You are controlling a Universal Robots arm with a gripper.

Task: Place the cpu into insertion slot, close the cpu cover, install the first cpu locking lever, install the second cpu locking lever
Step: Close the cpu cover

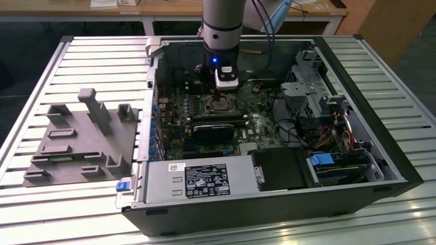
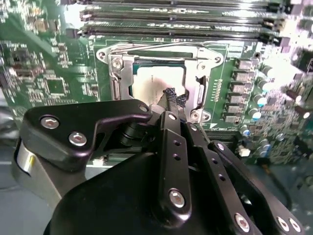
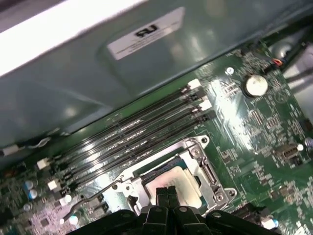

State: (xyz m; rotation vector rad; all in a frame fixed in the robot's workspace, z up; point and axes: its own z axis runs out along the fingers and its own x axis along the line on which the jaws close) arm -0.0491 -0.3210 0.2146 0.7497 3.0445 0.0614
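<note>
Fingers (image 2: 172, 99) closed tip to tip, just above the cpu (image 2: 151, 83). The cpu cover (image 2: 122, 73) frames it, memory slots (image 2: 171, 22) crowd beside the cpu, and a white label (image 3: 146, 32) lies beyond.

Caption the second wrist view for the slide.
Shut gripper poised over the cpu, with the silver cpu cover framing it and the memory slots alongside.

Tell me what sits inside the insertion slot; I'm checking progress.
The cpu lies inside, framed by the cpu cover. The gripper covers part of its top; anything beneath the cpu is hidden.
</note>
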